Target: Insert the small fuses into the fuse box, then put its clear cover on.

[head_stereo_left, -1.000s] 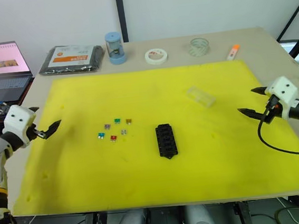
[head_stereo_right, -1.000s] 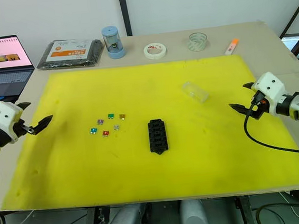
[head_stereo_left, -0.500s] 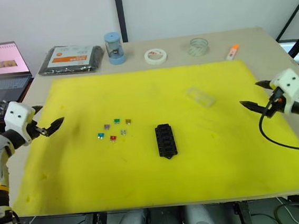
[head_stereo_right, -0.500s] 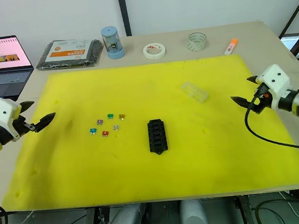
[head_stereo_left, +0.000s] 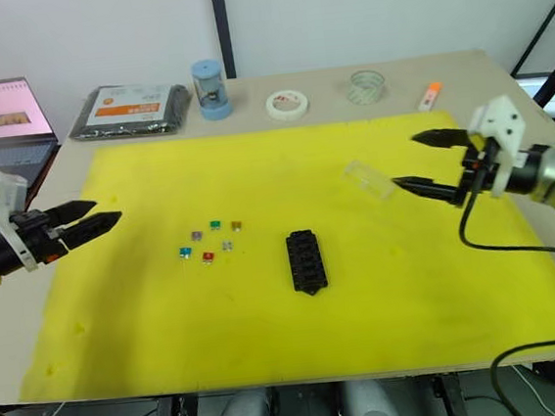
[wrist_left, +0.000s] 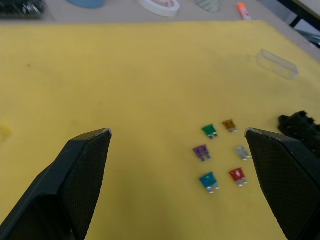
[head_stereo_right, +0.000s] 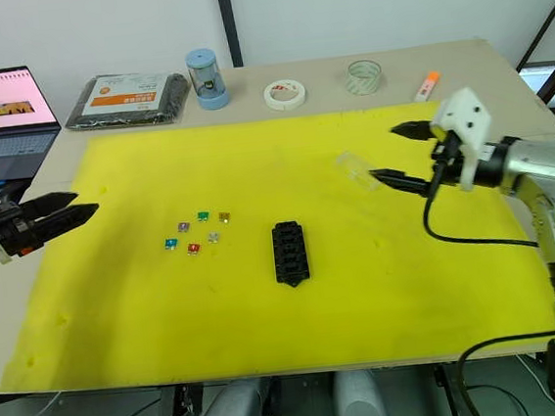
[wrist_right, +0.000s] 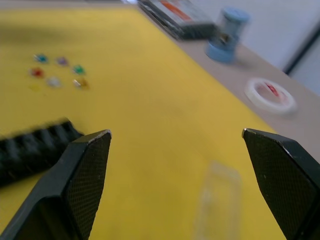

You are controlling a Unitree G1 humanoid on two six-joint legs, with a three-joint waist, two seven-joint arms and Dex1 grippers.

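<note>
Left wrist view resolves the small fuses (wrist_left: 220, 152) by colour: green, brown, purple, grey, blue, red; from the head they read as specks on the yellow mat (head_stereo_left: 271, 346). Fuse box (head_stereo_left: 306, 261) lies right of them, cut off in both wrist views. Clear cover (head_stereo_right: 356, 170) is faint, far right of the box, just beside the right pincer (head_stereo_right: 394, 152), fingers apart. Left pincer (head_stereo_left: 91, 215), fingers apart, hovers level at the mat's left edge. Tape roll (head_stereo_left: 286, 104) on the far counter (head_stereo_left: 502, 88).
</note>
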